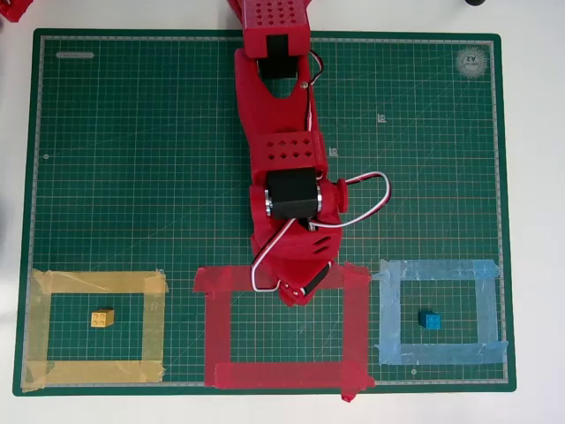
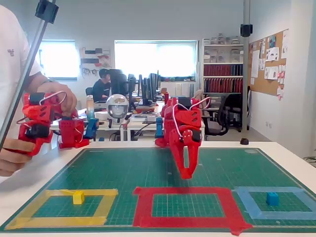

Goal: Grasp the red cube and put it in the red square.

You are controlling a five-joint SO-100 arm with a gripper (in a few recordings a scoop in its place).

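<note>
- Red plastic, my arm reaches down the green cutting mat (image 1: 132, 177) in the overhead view, and my gripper (image 1: 298, 291) sits over the top strip of the red square (image 1: 282, 374).
- From above I cannot tell whether my jaws are wide or narrow, and the red cube is hidden from me here.
- Beside it, the yellow cube (image 1: 102, 318) lies inside the yellow tape frame (image 1: 97, 283), and the blue cube (image 1: 430, 320) inside the light-blue tape frame (image 1: 437, 269).
- Seen from the fixed view, my gripper (image 2: 187, 173) points down just above the red square's (image 2: 185, 221) far strip.
- My fingers look close together there; whether they hold anything I cannot tell.
</note>
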